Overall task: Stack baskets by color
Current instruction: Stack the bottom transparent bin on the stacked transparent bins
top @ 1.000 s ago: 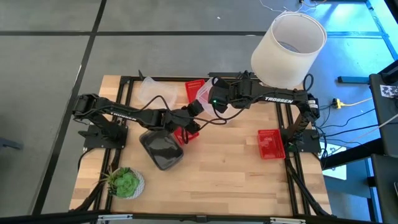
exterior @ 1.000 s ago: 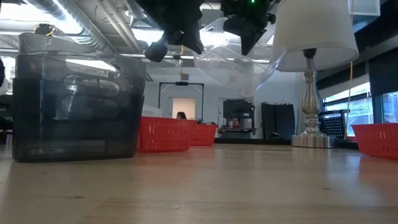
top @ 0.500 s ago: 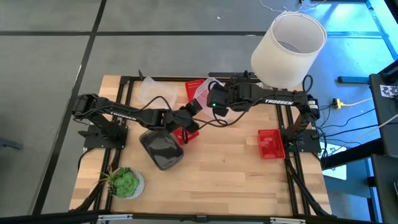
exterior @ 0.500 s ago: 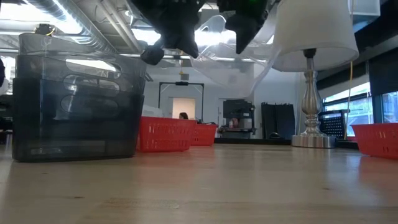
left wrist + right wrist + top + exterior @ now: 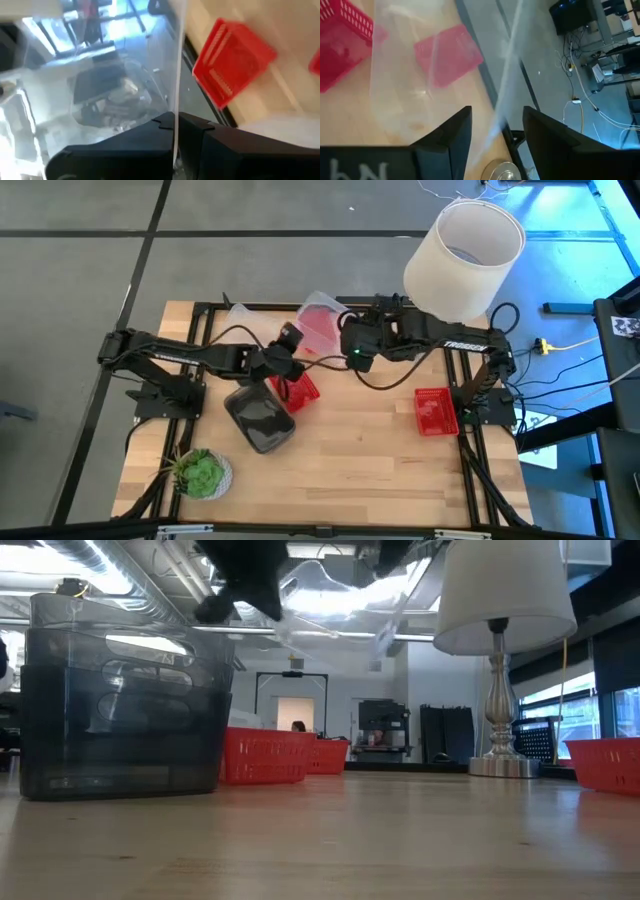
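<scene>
Since the earlier frame the left gripper (image 5: 291, 338) has pulled back toward its own side, carrying the clear basket (image 5: 318, 322) with it; its fingers (image 5: 200, 145) pinch the basket's thin wall. The right gripper (image 5: 347, 340) has let go, jaws spread wide just beside that basket. The clear basket hangs above the table's (image 5: 360, 450) far edge, over a red basket (image 5: 316, 332)
</scene>
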Robot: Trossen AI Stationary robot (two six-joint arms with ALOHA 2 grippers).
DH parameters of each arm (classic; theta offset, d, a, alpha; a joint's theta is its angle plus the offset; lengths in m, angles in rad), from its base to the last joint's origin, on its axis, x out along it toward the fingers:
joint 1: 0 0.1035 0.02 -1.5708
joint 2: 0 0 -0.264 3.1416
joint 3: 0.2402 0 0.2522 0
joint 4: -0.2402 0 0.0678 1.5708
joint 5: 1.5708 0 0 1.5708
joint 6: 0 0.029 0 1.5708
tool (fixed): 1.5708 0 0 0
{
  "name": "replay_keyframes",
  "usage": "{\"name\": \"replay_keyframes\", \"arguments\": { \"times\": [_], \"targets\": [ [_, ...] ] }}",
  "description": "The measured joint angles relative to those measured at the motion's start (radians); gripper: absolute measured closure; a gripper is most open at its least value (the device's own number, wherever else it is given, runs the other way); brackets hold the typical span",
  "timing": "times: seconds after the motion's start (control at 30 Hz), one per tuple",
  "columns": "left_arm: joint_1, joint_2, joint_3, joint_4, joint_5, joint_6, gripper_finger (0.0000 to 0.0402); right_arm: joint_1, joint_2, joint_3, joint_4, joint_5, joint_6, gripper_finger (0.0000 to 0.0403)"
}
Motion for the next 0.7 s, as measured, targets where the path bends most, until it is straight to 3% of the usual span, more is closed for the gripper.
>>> {"name": "replay_keyframes", "arguments": {
  "times": [0.23, 0.47, 0.7],
  "targets": [
    [0.035, -0.130, 0.000, -0.306, 0.005, -0.295, 0.0401, 0.012, 0.000, 0.149, -0.041, -0.020, 0.001, 0.0227],
    [0.102, -0.225, 0.029, -0.671, 0.276, -0.683, 0.0401, 0.012, -0.001, 0.222, -0.041, -0.075, -0.009, 0.0227],
    [0.212, -0.272, 0.031, -0.902, 0.381, -0.826, 0.0401, 0.012, 0.000, 0.214, -0.041, -0.076, -0.030, 0.0227]
  ]
}}
